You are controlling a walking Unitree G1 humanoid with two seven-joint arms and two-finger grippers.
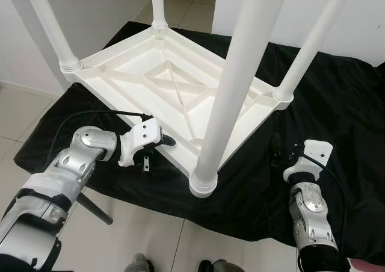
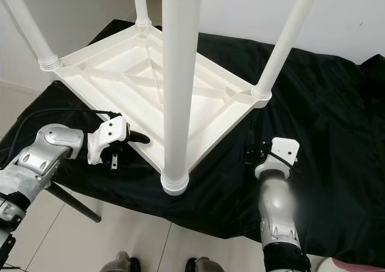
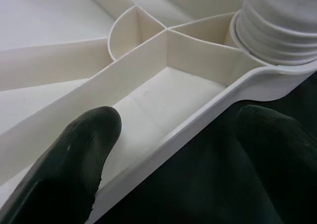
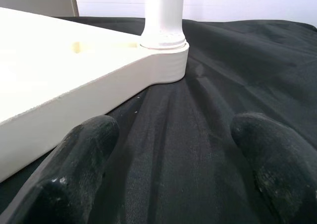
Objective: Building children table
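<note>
Left end effector [image 1: 157, 141] open astride the rim of the inverted children's table [image 1: 174, 85]; right end effector [image 2: 251, 148] open beside it; closing off-centre risks slipping, toppling the legs [image 1: 231, 85].

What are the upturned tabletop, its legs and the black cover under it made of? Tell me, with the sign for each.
Tabletop: likely moulded plastic, cream-white, slightly glossy; thin stiffening ribs underneath. Legs: apparently the same plastic, smooth round tubes with ridged collars at the sockets. Black cover: woven fabric, matte; it creases and folds.
</note>
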